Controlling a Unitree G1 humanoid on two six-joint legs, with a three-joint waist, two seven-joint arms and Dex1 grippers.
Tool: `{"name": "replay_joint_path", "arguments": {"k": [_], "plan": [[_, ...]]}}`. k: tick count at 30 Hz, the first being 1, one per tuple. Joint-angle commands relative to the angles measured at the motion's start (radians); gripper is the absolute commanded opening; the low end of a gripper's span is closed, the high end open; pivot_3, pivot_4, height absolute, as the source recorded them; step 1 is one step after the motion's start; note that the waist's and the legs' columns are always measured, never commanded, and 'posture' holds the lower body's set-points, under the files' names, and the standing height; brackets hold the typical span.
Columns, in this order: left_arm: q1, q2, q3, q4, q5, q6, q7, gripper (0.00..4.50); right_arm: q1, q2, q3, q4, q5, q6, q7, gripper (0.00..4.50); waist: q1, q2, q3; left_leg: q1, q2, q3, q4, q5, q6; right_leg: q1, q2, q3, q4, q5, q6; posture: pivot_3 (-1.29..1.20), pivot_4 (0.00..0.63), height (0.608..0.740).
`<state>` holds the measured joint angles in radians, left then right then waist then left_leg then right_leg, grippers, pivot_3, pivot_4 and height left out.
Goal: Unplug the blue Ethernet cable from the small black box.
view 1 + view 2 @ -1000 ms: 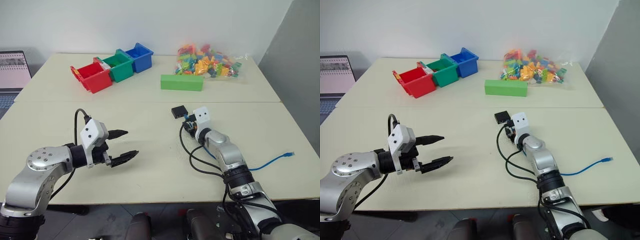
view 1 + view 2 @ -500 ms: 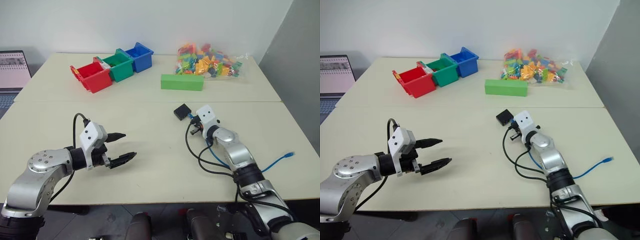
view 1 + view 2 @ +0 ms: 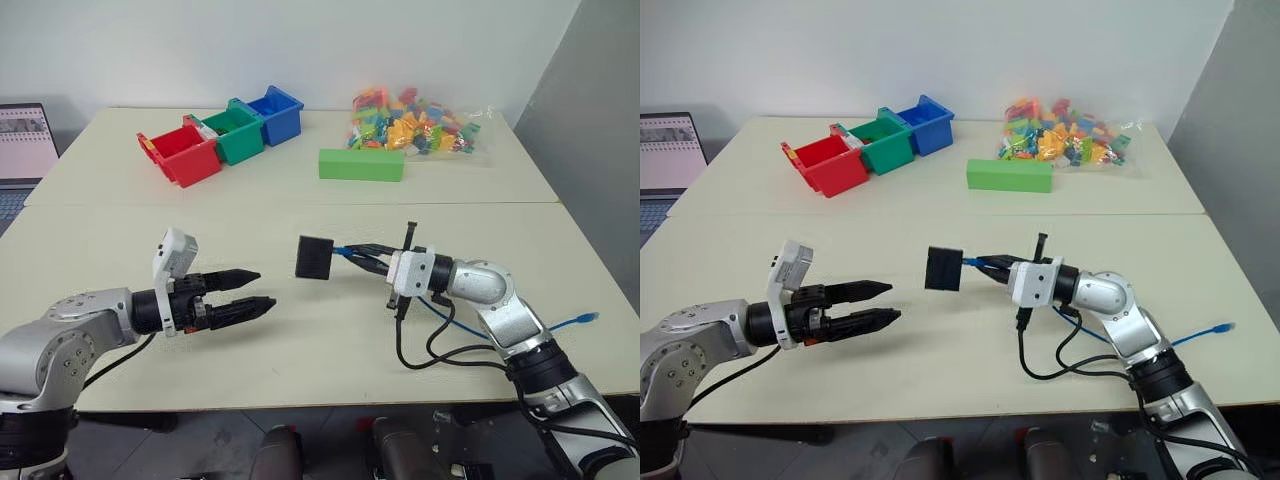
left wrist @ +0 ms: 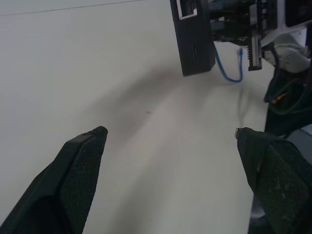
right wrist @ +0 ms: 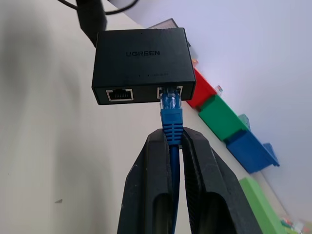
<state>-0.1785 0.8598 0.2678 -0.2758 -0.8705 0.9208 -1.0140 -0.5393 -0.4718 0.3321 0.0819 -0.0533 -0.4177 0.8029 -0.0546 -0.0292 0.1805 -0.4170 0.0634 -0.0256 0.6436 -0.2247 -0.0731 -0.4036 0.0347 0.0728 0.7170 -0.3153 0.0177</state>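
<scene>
Left gripper (image 3: 250, 289) hovers with fingers spread wide, empty, over the table's near-left part. The box (image 3: 313, 258) hangs above mid-table, on the cable (image 5: 171, 127), which our right gripper (image 3: 362, 258) pinches behind the plug. Risk: only the plug carries the box; it could swing or drop. Cable runs left-right, plug leftward.

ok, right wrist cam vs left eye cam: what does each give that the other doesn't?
Right wrist alone: the black box's port face, with one socket empty and the blue cable's plug seated in the other, plus lettering on top. Left eye alone: the open left gripper and the cable's free end. Both: the box hanging off the table on the cable, the right gripper shut on the cable, and the coloured bins.
</scene>
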Motion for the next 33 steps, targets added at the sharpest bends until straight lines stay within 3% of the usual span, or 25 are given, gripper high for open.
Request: {"name": "replay_joint_path", "arguments": {"k": [1, 12, 19, 29, 33], "plan": [[-0.049, 0.011, 0.000, -0.009, -0.067, 0.060, -0.005, 4.50, -0.032, -0.005, 0.007, -0.054, -0.005, -0.032, 0.031, 0.06, 0.001, 0.000, 0.000, 0.000, 0.000, 0.000, 0.000, 0.000, 0.000, 0.000, 0.000, 0.000, 0.000, 0.001, -0.001, 0.00, 0.150, 0.740], [-0.099, -0.053, -0.024, -0.003, -0.145, 0.140, 0.040, 4.50, -0.047, 0.009, 0.016, -0.096, -0.030, -0.029, 0.043, 0.06, 0.005, 0.000, 0.000, 0.000, 0.000, 0.000, 0.000, 0.000, 0.000, 0.000, 0.000, 0.000, 0.000, 0.003, -0.004, 0.00, 0.150, 0.740], [-0.113, -0.078, -0.020, 0.016, -0.159, 0.148, 0.052, 3.17, -0.050, 0.012, 0.015, -0.108, -0.031, -0.028, 0.049, 0.06, 0.005, 0.000, 0.000, 0.000, 0.000, 0.000, 0.000, 0.000, 0.000, 0.000, 0.000, 0.000, 0.000, 0.003, -0.004, 0.00, 0.150, 0.740], [-0.115, -0.096, -0.032, 0.016, -0.156, 0.143, 0.062, 0.92, -0.052, 0.029, 0.017, -0.119, -0.033, -0.031, 0.039, 0.06, 0.005, 0.000, 0.000, 0.000, 0.000, 0.000, 0.000, 0.000, 0.000, 0.000, 0.000, 0.000, 0.000, 0.003, -0.005, 0.00, 0.150, 0.740], [-0.110, -0.098, -0.037, 0.016, -0.149, 0.138, 0.060, 0.76, -0.044, 0.027, 0.028, -0.131, -0.035, -0.026, 0.048, 0.06, 0.005, 0.000, 0.000, 0.000, 0.000, 0.000, 0.000, 0.000, 0.000, 0.000, 0.000, 0.000, 0.000, 0.003, -0.005, 0.00, 0.150, 0.740]]}}
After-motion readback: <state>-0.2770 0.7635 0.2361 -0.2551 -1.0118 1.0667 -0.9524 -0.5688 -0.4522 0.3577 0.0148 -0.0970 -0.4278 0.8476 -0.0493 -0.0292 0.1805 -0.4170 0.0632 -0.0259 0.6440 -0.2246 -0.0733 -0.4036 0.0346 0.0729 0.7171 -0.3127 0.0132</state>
